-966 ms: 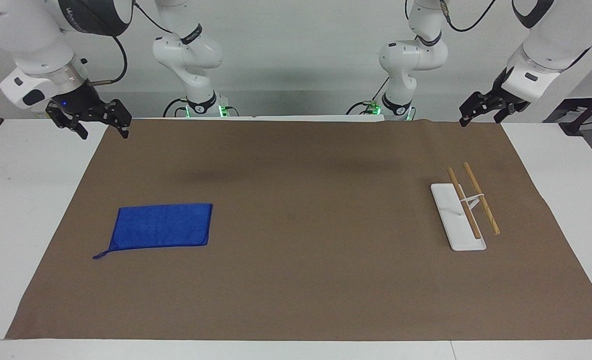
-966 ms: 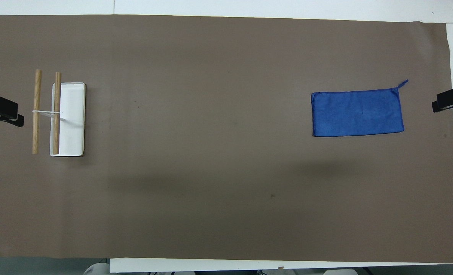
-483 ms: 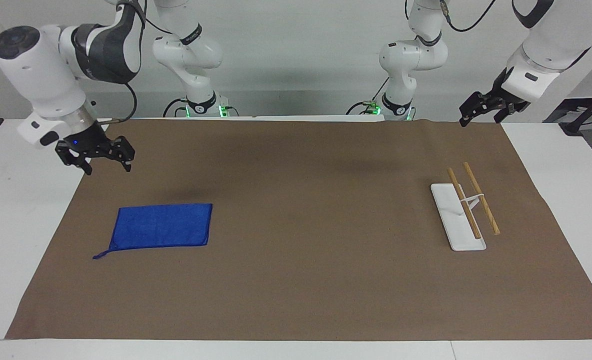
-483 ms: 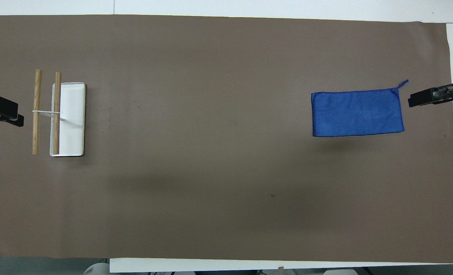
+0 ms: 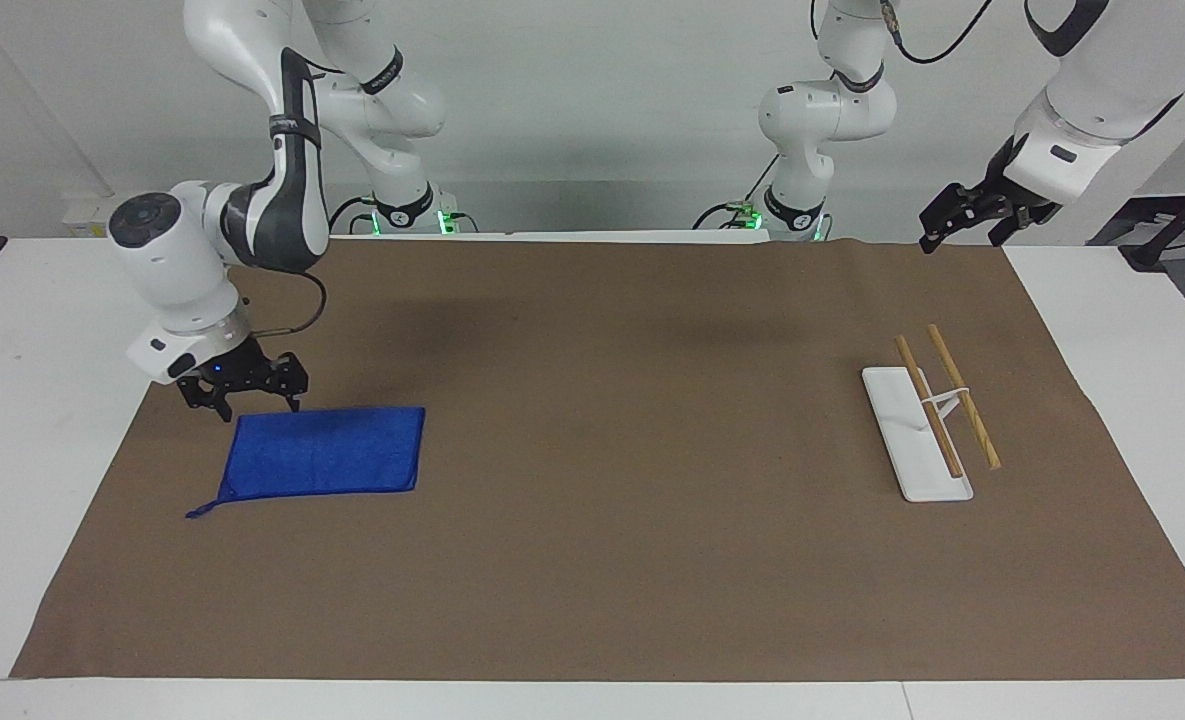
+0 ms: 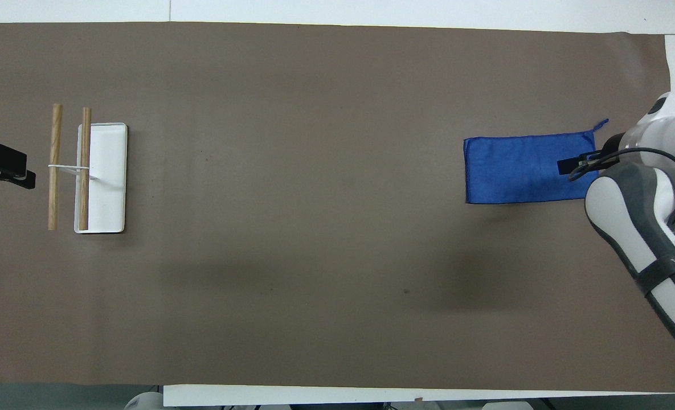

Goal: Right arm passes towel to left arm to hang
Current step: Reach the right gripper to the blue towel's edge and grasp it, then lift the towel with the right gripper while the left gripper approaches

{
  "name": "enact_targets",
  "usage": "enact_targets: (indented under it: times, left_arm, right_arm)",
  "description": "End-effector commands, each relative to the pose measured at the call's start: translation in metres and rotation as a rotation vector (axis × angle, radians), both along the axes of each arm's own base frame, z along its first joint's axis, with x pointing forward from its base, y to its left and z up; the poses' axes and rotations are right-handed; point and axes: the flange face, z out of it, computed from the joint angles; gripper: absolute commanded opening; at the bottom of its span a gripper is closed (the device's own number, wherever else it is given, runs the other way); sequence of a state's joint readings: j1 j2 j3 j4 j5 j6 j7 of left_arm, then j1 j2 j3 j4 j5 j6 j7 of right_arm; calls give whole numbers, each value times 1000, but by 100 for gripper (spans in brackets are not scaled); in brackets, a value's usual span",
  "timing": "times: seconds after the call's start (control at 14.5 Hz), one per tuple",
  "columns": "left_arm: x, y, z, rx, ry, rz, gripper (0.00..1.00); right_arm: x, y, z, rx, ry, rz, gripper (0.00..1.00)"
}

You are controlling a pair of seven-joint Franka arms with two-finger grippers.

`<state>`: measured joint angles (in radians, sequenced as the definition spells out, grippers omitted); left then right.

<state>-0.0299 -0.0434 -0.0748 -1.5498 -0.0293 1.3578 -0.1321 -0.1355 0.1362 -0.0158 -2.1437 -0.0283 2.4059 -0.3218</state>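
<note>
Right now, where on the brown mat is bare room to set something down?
The bare brown mat between the flat blue cloth towel and the white rack with two wooden bars. Crowded at the towel, where the right gripper hangs; the left gripper waits.

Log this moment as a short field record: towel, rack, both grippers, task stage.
towel: flat on the brown mat, toward the right arm's end, loop tail at a corner
rack: white base with two wooden rods, toward the left arm's end, bare
right gripper: low over the towel's loop-tail end, fingers open, no grasp yet
left gripper: waiting, raised over the mat's edge
stage: pickup not yet made
</note>
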Motion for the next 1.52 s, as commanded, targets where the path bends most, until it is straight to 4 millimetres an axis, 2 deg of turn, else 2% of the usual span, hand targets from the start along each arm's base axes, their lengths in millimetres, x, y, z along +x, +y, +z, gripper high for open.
enact_targets:
  times: [0.0,0.34,0.48,0.76,0.83,0.97,1.1,1.24,1.45]
  left_arm:
    - [-5,4,3,-11,-10,6,100]
    - [-4,19,0,-8,-1,37,100]
    - [-4,19,0,-6,-5,52,100]
    - [-3,13,-1,13,-11,226,100]
    - [-1,10,-1,16,-23,282,100]
    - [-3,2,-4,-20,-16,406,100]
    - [-9,-7,-9,-60,13,502,100]
    - [-23,-15,-24,-46,42,545,100]
    - [-22,-22,-35,-95,28,758,100]
  right_arm:
    - [-4,-2,-25,-8,-16,49,97]
    - [1,-3,-64,-10,-18,75,96]
    - [1,-6,-65,-12,-20,77,92]
    - [-1,-7,-69,-11,-12,83,81]
    - [-1,-7,-69,-11,-10,83,69]
    - [-1,-4,-69,-10,-6,92,29]
    - [-1,-3,-69,-8,-3,93,0]
    - [0,-3,-68,-9,-3,93,0]
    - [5,2,-55,-1,17,92,0]
